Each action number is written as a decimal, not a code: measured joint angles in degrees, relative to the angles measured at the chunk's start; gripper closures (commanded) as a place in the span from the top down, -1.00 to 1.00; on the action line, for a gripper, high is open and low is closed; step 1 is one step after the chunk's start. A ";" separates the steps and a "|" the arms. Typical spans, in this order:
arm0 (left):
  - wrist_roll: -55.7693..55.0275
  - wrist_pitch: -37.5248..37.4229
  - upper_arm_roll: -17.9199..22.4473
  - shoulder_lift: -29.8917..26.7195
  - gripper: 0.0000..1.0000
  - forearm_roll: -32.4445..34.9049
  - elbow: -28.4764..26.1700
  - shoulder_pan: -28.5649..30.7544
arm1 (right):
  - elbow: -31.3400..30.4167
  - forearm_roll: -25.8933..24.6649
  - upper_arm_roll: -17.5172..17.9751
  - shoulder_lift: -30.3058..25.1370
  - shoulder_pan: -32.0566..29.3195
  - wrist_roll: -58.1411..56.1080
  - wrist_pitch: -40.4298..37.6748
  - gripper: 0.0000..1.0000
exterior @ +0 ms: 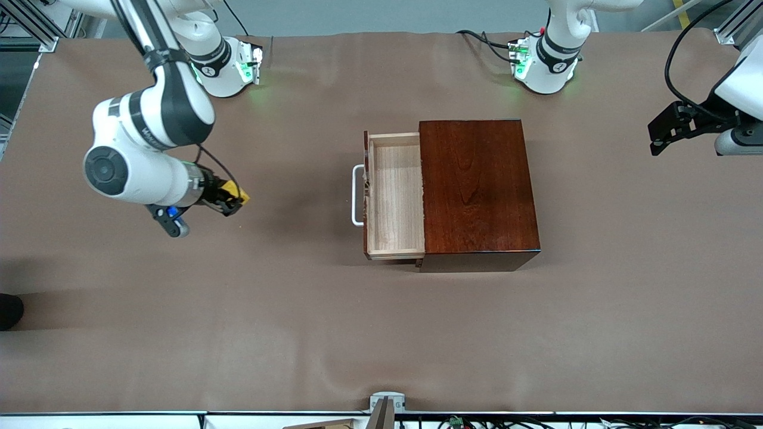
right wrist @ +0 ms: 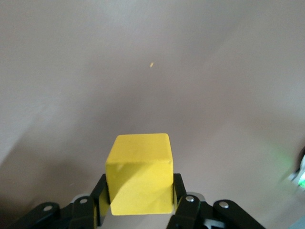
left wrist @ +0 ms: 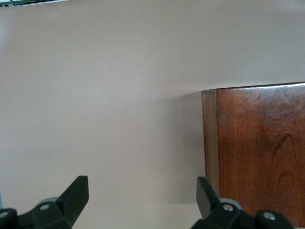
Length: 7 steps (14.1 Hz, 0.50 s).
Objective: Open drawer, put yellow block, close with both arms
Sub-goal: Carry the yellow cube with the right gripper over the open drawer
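Pulled-out drawer [exterior: 394,196], tray bare, mouth up, sits well apart from right claw [exterior: 233,201] toward left arm's end of bench [exterior: 381,333], w/ yellow block [right wrist: 139,174] clamped in that claw above bare bench; left claw [left wrist: 143,202] spread apart, empty, waiting beside box [exterior: 478,193].

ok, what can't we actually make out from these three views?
- The block's full outline from the front: the front view shows only a yellow sliver behind the right gripper.
- Drawer depth inside the box: the box top covers it.
- Left gripper: its wrist view shows no more of it than the open fingertips; in the front view it sits near the edge, over the table's left-arm end.
- Drawer handle: absent from both wrist views.
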 measured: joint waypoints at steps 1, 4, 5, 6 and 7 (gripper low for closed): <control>0.03 -0.02 -0.12 -0.03 1.00 -0.08 0.00 -0.02 | 0.83 0.34 0.01 0.00 1.46 3.54 0.00 -1.00; 0.13 -0.17 -2.26 -0.24 1.00 -0.16 -0.40 0.86 | 3.15 0.81 0.02 0.01 5.59 13.64 0.19 -1.00; 0.13 -0.17 -4.17 -0.44 1.00 -0.16 -0.92 2.20 | 4.14 1.19 0.01 0.02 6.79 16.98 0.31 -1.00; 0.13 0.00 -5.97 -0.88 1.00 -0.18 -1.87 3.57 | 5.13 2.38 0.00 0.02 7.79 19.76 0.48 -1.00; 0.13 0.39 -7.16 -1.55 1.00 -0.32 -3.25 4.53 | 6.09 4.11 0.01 0.09 8.62 22.16 0.83 -1.00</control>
